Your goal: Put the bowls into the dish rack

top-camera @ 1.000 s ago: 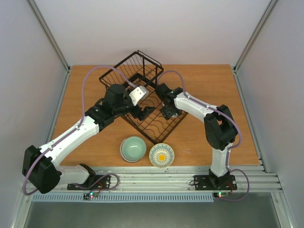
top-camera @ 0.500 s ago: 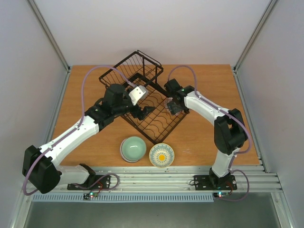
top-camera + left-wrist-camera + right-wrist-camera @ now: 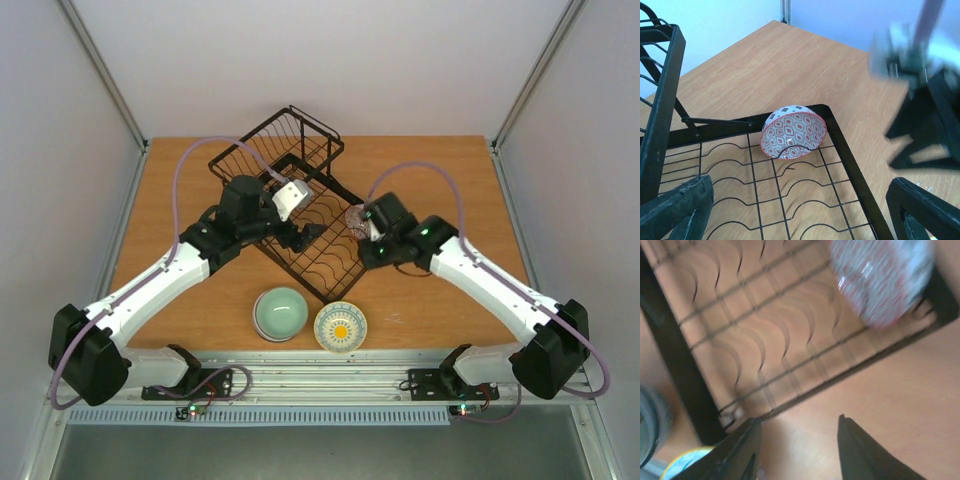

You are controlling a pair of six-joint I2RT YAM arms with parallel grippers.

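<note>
The black wire dish rack sits diagonally at mid-table. A pink-red patterned bowl lies tilted on its side in the rack's right corner, also seen in the left wrist view and blurred in the right wrist view. A mint green bowl and a white bowl with a yellow centre stand on the table near the front edge. My left gripper hovers open over the rack's wire floor. My right gripper is open and empty, just outside the rack's right edge.
The rack's raised basket section stands at the back. Its black rim runs between both grippers. The right arm shows blurred beyond the rack corner. White walls enclose the wooden table.
My right arm has drawn back from the rack toward the near right, leaving the pink-red bowl in the corner, and its jaws have narrowed. The left arm has not moved.
</note>
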